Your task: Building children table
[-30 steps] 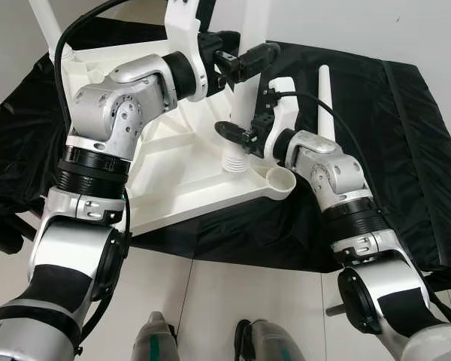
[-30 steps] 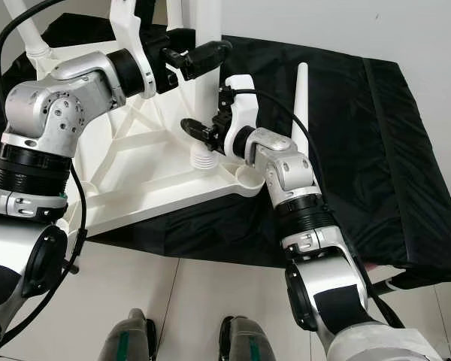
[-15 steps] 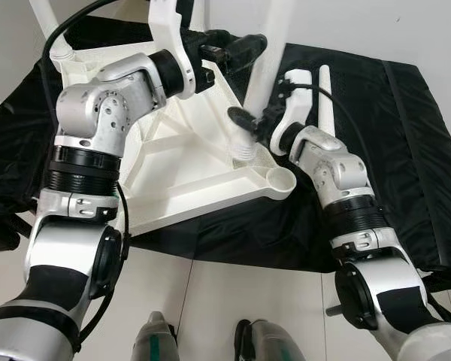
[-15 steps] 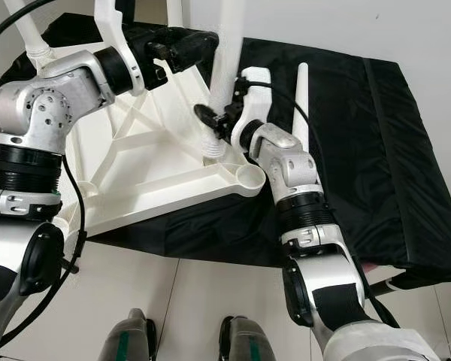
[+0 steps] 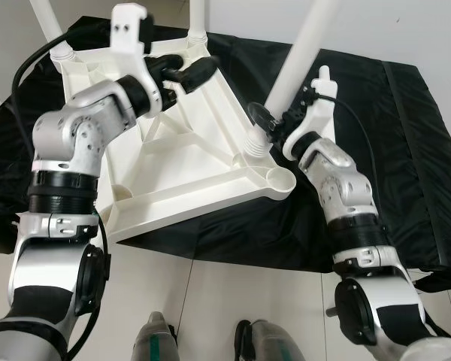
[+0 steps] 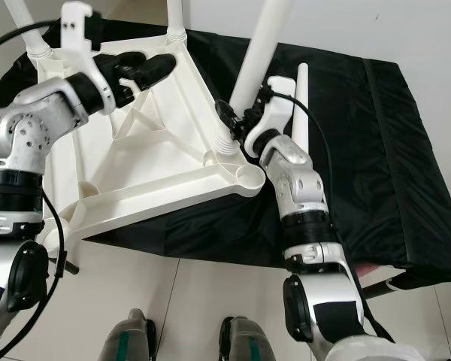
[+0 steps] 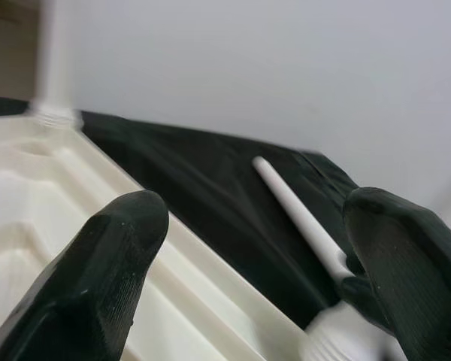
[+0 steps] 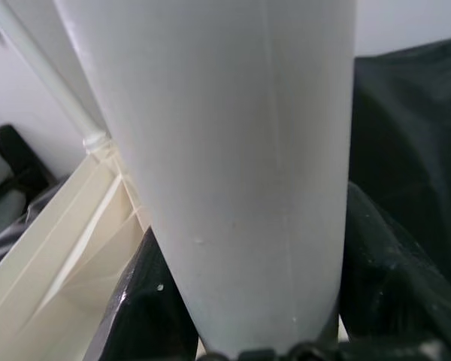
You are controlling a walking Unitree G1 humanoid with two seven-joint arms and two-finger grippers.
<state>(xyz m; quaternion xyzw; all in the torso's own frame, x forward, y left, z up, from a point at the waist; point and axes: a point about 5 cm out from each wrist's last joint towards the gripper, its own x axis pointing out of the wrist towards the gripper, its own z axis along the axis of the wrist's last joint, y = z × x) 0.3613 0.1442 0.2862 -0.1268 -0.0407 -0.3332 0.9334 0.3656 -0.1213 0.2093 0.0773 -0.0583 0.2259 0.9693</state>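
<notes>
The white table top (image 5: 173, 177) lies upside down on a black cloth (image 5: 406, 150). My right gripper (image 5: 265, 120) is shut on a white leg (image 5: 304, 49) just above its threaded end (image 5: 253, 143), which is in the air near the front right corner socket (image 5: 280, 180). The leg leans to the right; in the right wrist view it (image 8: 233, 150) sits between the two black fingers (image 8: 146, 301). My left gripper (image 5: 192, 69) is open above the table's far edge, holding nothing. A loose leg (image 6: 301, 101) lies on the cloth behind my right wrist.
Two fitted legs (image 5: 49, 26) (image 5: 198, 19) stand up at the far corners. A white wall (image 5: 391, 26) runs behind the cloth. Pale floor tiles (image 5: 233, 293) and my feet (image 5: 159, 342) are at the front edge.
The left gripper has drawn back to the left, away from the leg. The leg, upright before, now leans right, and the right gripper has turned with it. The table top has not moved.
</notes>
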